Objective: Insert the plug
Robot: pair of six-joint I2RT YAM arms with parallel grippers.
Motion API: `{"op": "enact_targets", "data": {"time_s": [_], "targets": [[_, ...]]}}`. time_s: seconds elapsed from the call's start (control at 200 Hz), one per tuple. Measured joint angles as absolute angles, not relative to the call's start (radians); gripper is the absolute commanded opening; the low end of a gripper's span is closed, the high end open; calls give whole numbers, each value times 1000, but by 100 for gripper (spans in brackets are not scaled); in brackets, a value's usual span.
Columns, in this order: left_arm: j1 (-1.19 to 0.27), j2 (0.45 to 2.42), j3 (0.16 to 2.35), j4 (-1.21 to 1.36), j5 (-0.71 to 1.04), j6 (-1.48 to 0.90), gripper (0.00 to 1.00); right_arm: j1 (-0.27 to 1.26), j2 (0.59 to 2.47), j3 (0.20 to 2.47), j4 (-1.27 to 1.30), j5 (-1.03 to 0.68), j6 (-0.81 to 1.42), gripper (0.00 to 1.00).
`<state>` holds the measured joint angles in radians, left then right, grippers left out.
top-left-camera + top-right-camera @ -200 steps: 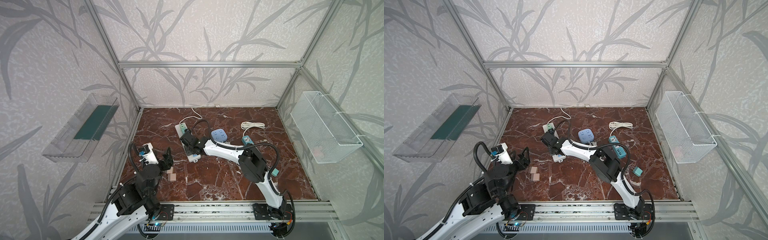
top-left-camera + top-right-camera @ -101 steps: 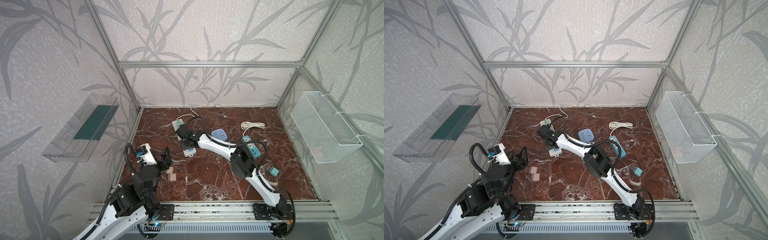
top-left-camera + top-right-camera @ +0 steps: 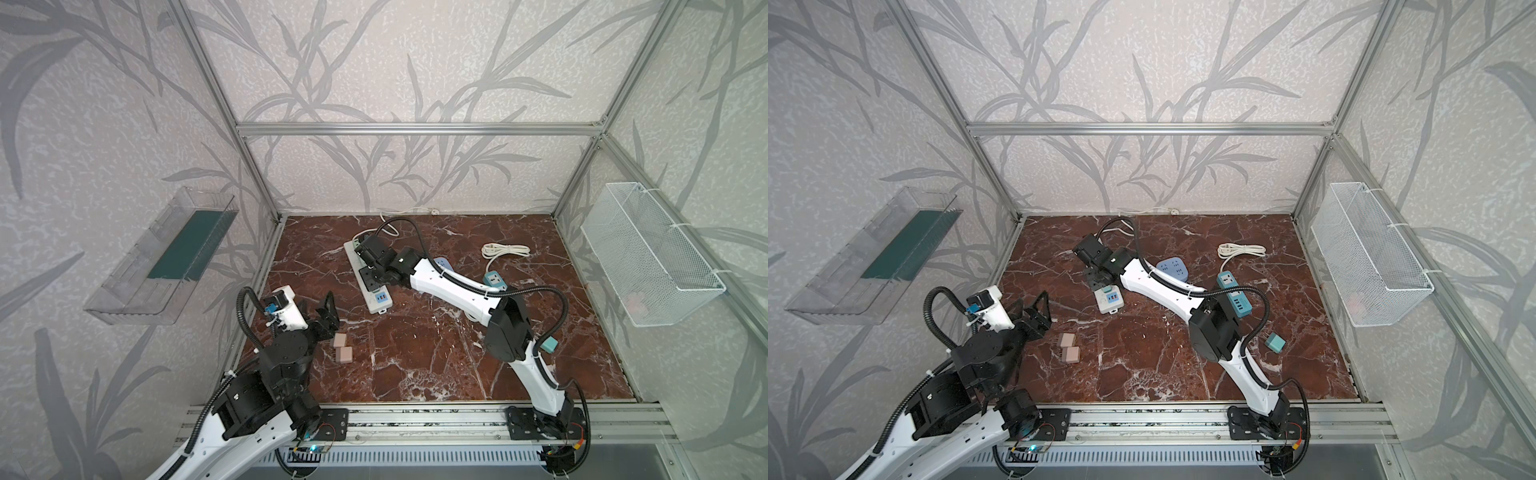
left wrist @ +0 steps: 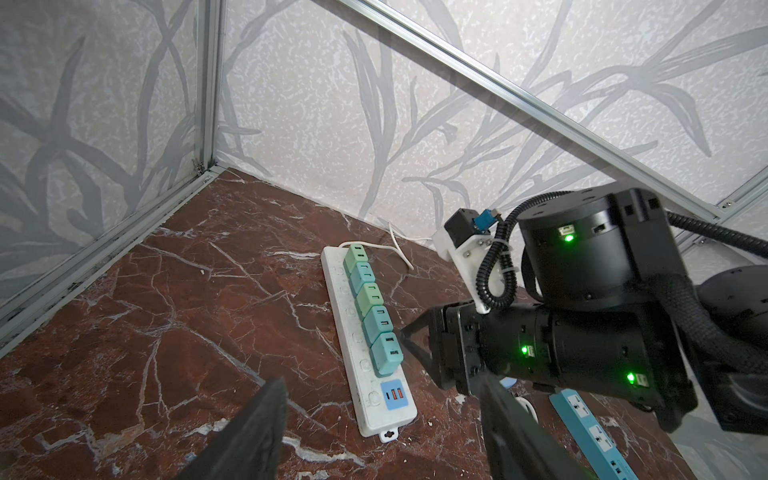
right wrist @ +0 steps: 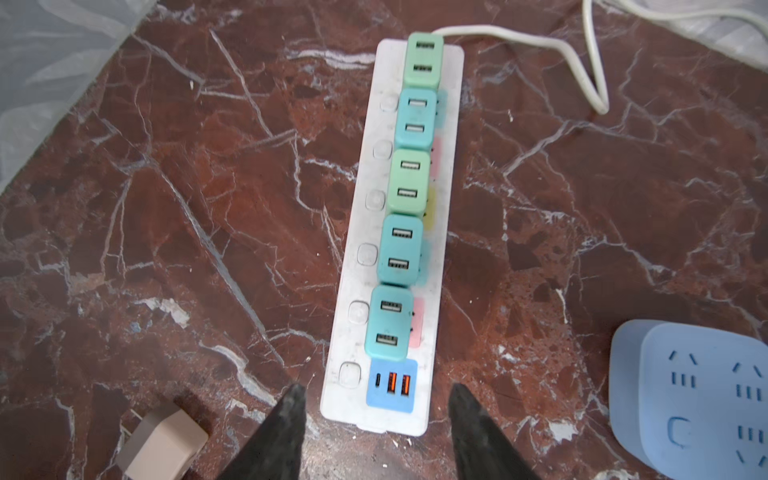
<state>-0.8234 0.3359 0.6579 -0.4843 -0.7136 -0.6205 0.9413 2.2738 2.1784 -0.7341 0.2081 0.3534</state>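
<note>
Red marble table (image 5: pixel 187 216), white power strip (image 5: pixel 358 228): five green and teal plugs (image 5: pixel 408 183) stand in a row along it. They fill every socket you can see in the right wrist view, and only the USB panel (image 5: pixel 391 384) at the near end is bare. Your right pincer (image 5: pixel 376 388) hangs above that end with its fingers spread and nothing between them, clear of the nearest teal plug (image 5: pixel 388 324). Your left pincer (image 4: pixel 382 379) hovers on its own side of the table, likewise spread and empty, near two beige plugs (image 3: pixel 344 354) lying loose. A loose teal plug (image 3: pixel 1276 341) lies by the right arm's base. By the look of it, the insertion on this strip is done. How fully the nearest plug is seated cannot be told. What may be left for you are the loose plugs, for which the blue strip (image 3: pixel 1232 291) shows free sockets.
</note>
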Motion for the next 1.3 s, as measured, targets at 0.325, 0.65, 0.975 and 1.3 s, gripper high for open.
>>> {"op": "enact_targets", "data": {"time_s": [0.325, 0.65, 0.975, 1.3], "targets": [[-823, 377, 672, -489, -711, -622, 73, 890, 2343, 2152, -711, 200, 355, 53], [-823, 416, 673, -485, -705, -620, 73, 863, 2348, 2083, -617, 172, 379, 52], [-823, 429, 673, -478, -692, -620, 73, 858, 2278, 1991, -600, 171, 344, 71], [-823, 456, 673, -453, -670, -617, 73, 645, 2063, 1761, -567, 213, 308, 81]]}}
